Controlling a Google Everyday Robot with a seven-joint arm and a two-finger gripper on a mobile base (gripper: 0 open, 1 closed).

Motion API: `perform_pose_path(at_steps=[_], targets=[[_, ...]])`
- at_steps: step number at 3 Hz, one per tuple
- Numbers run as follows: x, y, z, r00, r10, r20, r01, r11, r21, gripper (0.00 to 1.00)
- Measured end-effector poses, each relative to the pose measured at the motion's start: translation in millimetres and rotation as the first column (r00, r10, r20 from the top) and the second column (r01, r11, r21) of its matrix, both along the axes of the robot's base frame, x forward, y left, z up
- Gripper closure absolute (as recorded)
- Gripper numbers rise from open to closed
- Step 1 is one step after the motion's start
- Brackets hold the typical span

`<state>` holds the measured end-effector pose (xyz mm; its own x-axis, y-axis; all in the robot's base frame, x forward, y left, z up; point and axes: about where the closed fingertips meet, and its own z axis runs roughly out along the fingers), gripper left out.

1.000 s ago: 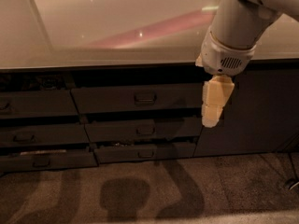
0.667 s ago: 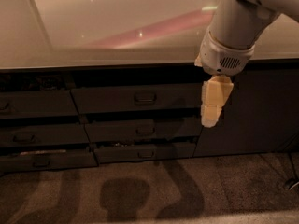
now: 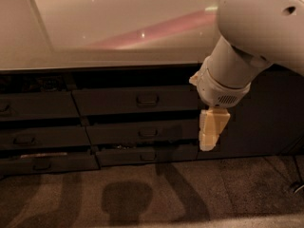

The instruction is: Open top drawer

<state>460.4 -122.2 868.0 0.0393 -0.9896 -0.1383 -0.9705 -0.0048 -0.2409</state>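
The top drawer (image 3: 109,101) is a wide dark grey front just under the countertop, with a small loop handle (image 3: 147,99) at its centre. A dark gap runs above the front. My gripper (image 3: 210,132) hangs pointing down from the white arm (image 3: 237,65), to the right of the handle and lower than it. In the picture it lies over the right end of the middle drawer front (image 3: 142,132). It does not touch the handle and holds nothing that I can see.
A glossy pale countertop (image 3: 118,27) spans the top. A lower drawer (image 3: 142,155) sits under the middle one. More drawers (image 3: 33,108) stand at the left, a dark cabinet door (image 3: 266,122) at the right. Brown carpet (image 3: 142,194) covers the floor, with a cable (image 3: 297,186) at far right.
The gripper has come down and slightly left, from the top drawer's level to the middle drawer's level. The arm fills more of the upper right. The drawers have not moved.
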Motion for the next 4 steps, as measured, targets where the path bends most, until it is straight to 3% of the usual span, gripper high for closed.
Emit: perform_pose_path(at_steps=[1,2,3,4], targets=[[0,1,1,1.0,0.001,0.005,-0.001,1.0,-0.003,0.0],[16,-9,-41,0.9968,-0.029,-0.075,0.031,0.999,0.02,0.0],[43,-23,-106,0.9821,-0.044,-0.183,0.054,0.997,0.05,0.0],[55,-29,-147,0.9653,-0.047,-0.257,0.063,0.996,0.055,0.0]])
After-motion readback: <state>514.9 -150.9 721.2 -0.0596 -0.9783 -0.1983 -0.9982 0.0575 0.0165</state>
